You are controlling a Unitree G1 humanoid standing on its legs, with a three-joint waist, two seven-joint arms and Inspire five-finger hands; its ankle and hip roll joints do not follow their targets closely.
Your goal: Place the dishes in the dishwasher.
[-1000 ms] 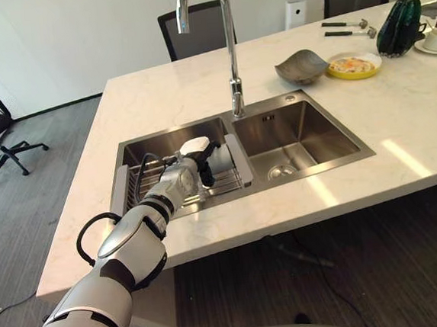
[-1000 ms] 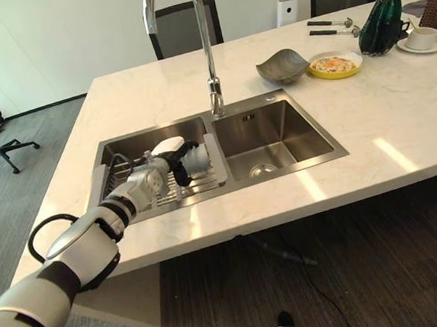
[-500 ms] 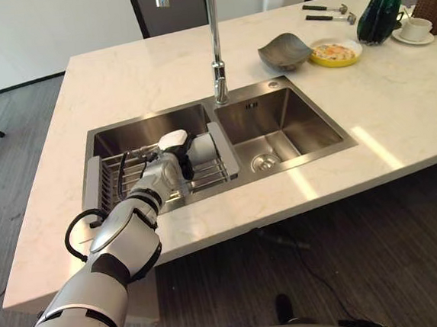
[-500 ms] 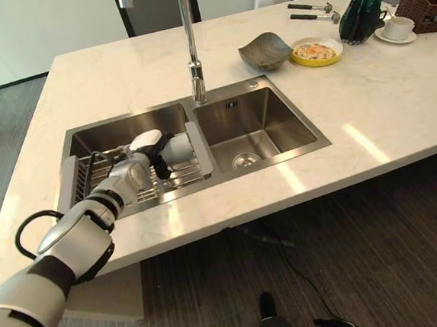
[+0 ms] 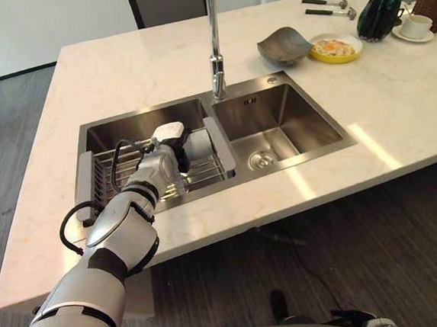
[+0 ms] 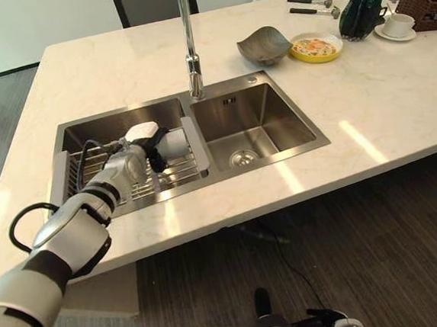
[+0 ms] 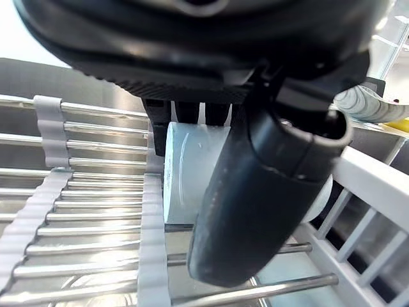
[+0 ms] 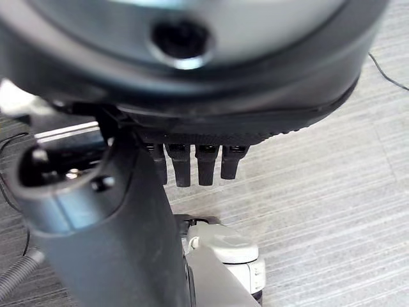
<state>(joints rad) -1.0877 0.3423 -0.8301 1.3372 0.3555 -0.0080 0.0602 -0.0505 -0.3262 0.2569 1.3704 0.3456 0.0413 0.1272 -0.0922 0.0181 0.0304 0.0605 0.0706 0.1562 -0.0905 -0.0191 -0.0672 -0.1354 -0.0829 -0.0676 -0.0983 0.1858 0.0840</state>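
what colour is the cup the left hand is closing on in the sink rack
White; the cup shows best in the left wrist view, with the left hand still open around it.

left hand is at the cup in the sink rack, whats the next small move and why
Probably close the left hand on the cup: the thumb and fingers are on either side of it but still open, and the cup still lies on the bars.

A pale marble counter point(image 5: 119, 73) carries everything, with a double steel sink point(image 5: 291, 123) set into it. The left hand point(image 5: 166, 154) is over the sink's left basin, above a wire rack point(image 5: 120, 176) that spans that basin. Well beyond the hand, past the tap point(image 5: 214, 57), a grey bowl point(image 5: 285, 45) sits touching a yellow plate of food point(image 5: 334, 47). Farther off lie two hammers point(image 5: 327, 4), a dark green vase point(image 5: 382, 8), and a white cup on a saucer point(image 5: 418, 25).
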